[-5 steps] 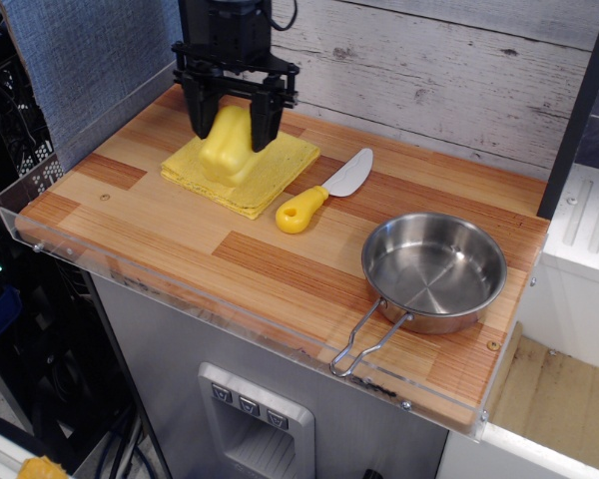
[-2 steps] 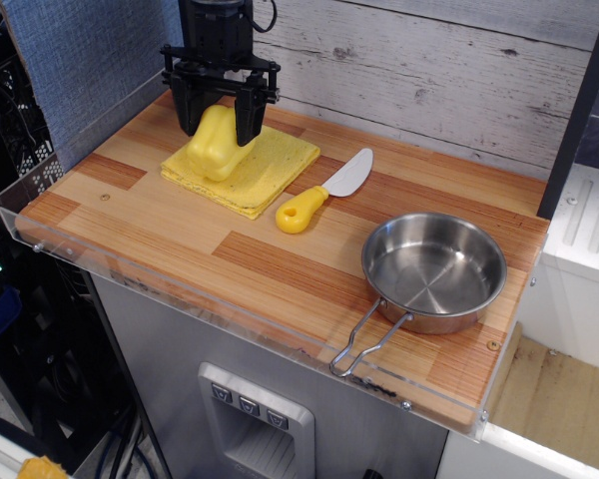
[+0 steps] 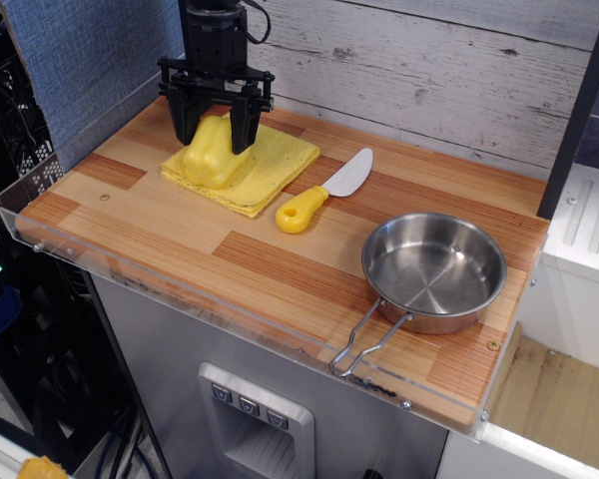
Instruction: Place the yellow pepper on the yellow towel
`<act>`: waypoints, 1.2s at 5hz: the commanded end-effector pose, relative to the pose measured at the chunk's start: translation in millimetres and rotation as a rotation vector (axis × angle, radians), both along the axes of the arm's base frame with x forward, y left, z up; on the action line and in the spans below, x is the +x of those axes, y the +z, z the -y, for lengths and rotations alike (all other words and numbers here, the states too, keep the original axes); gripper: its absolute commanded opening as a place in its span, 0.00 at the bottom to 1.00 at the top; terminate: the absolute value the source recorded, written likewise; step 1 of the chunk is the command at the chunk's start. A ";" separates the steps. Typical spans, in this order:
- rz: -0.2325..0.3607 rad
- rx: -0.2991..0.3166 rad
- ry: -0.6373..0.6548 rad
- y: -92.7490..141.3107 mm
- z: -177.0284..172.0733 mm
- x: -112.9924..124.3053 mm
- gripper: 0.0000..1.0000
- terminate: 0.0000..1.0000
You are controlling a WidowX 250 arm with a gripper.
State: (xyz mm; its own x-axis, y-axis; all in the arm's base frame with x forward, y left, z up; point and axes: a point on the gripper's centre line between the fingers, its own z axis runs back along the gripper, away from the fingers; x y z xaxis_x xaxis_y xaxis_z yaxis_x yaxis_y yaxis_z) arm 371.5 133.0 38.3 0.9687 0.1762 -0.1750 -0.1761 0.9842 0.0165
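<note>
You are at the release step: pepper on cloth, claw to be lifted clear.
Near the front right corner sits the round steel pan [image 3: 434,269]; toward the back left corner the glossy pale-yellow toy pepper [image 3: 211,153] now rests on the folded yellow towel [image 3: 270,168], lower than before. The black gripper [image 3: 215,132] straddles it, fingers spread wider and seemingly slack.

End effector [image 3: 215,130] shifted left and back; jaws now spread off yellow pepper [image 3: 208,155], resting lower on yellow towel [image 3: 265,170].
</note>
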 end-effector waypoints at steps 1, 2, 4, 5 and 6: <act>0.073 0.020 -0.024 27.5 10.6 0.9 1.00 0.00; 0.139 0.046 -0.062 52.2 29.8 -3.9 1.00 0.00; 0.253 0.153 -0.130 101.1 82.1 -17.5 1.00 0.00; 0.266 0.155 -0.167 103.5 102.3 -17.2 1.00 0.00; 0.274 0.162 -0.141 107.2 120.4 -20.2 1.00 0.00</act>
